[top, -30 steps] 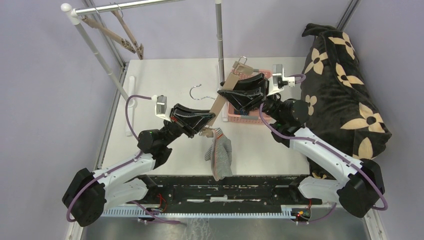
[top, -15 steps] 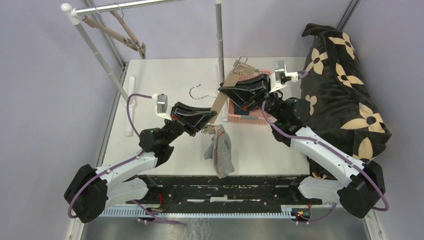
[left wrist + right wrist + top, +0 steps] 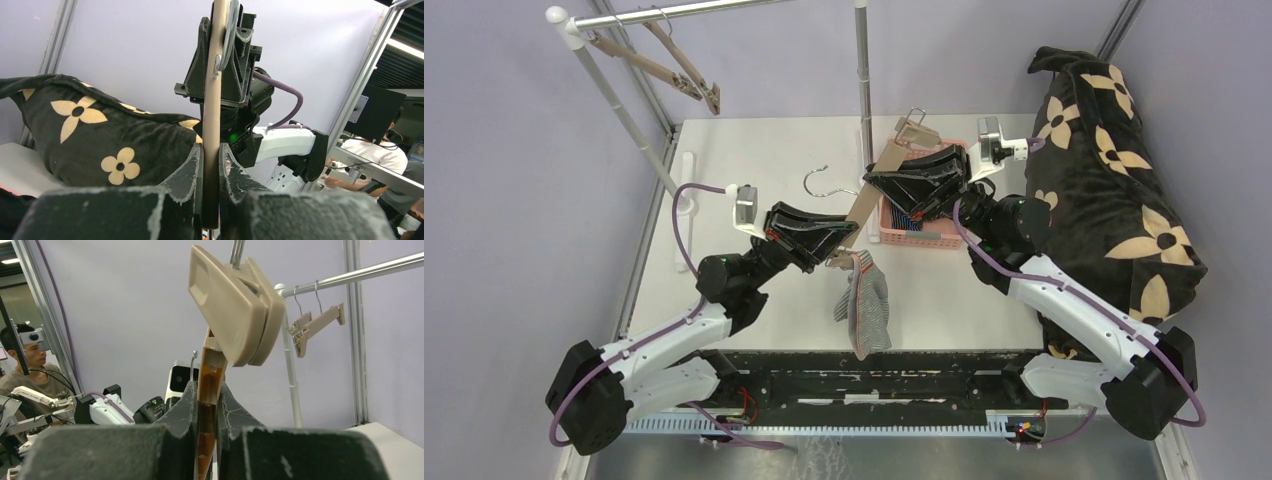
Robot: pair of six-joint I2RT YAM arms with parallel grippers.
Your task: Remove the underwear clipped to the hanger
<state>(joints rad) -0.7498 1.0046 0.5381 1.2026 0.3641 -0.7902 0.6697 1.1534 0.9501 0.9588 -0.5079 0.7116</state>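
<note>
A tan clip hanger (image 3: 864,200) is held tilted in the air between both grippers. My left gripper (image 3: 848,240) is shut on its lower part, and the bar (image 3: 212,125) stands between the fingers in the left wrist view. My right gripper (image 3: 876,186) is shut on the bar higher up, just below the empty upper clip (image 3: 235,310). The grey-and-white striped underwear (image 3: 864,305) hangs from the lower clip (image 3: 842,262) beside my left gripper. Dark striped cloth (image 3: 911,222) lies in the pink basket (image 3: 886,232). Plain black briefs are not visible.
A large black cushion with tan flowers (image 3: 1114,170) fills the right side of the table. A metal rack (image 3: 624,110) with spare tan hangers (image 3: 674,72) stands at the back left, and its upright pole (image 3: 863,80) rises just left of the basket.
The right wrist has moved slightly up, lifting the hanger's upper end a little. The striped underwear still hangs from the lower clip.
</note>
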